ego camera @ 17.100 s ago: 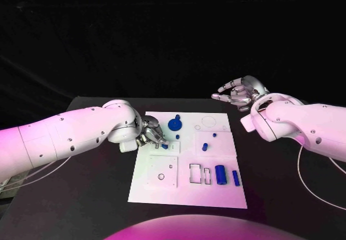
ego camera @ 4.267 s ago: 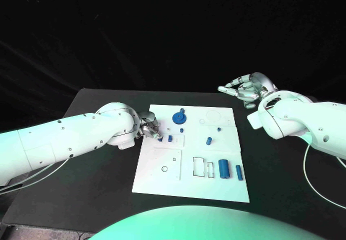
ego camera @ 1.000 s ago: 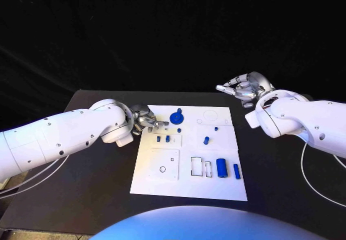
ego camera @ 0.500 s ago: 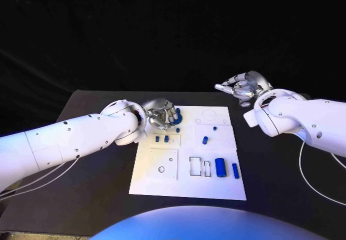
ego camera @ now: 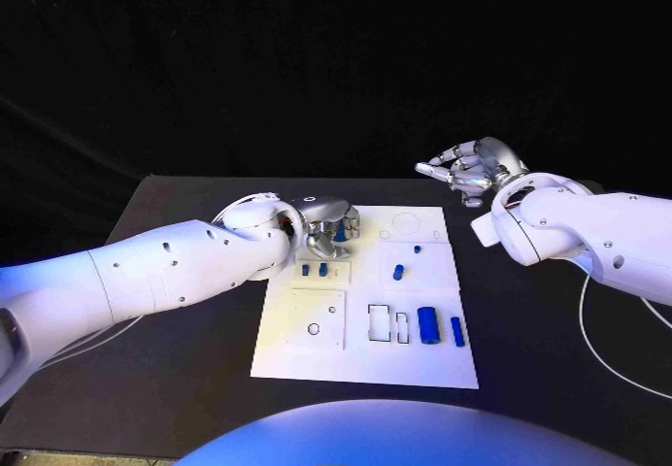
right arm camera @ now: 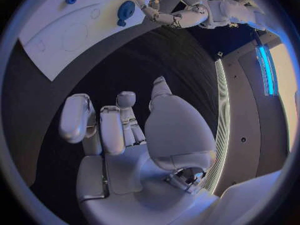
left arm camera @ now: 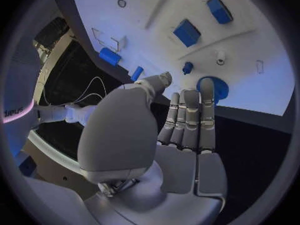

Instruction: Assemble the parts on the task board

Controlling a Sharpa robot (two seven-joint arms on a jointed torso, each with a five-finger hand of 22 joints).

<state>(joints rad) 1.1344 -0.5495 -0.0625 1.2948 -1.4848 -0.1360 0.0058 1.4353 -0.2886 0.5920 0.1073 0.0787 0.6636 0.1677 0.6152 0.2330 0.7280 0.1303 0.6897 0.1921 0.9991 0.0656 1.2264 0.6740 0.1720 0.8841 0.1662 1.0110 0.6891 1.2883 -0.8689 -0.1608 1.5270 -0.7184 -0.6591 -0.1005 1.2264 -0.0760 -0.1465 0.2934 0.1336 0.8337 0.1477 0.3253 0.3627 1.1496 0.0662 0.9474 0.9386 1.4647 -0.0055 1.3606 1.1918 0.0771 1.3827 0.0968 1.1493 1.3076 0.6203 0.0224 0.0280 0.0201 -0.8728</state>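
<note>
Reaching over the far-left part of the task board (ego camera: 367,335), left hand (ego camera: 326,219) has its fingers (left arm camera: 190,116) straight and together, tips at the round blue part (left arm camera: 213,89), nothing gripped. Right hand (ego camera: 472,168) hovers off the board's far-right corner, fingers loosely curled and empty. Other blue parts (ego camera: 428,319) sit on the board, on the black tabletop (ego camera: 183,330)

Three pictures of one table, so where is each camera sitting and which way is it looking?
Head view: from the robot's head, down on the white task board; both white arms enter, left hand and right hand.
Left wrist view: behind the left hand, facing the board.
Right wrist view: behind the right hand, facing the black table.
Shared: the round blue disc part.
</note>
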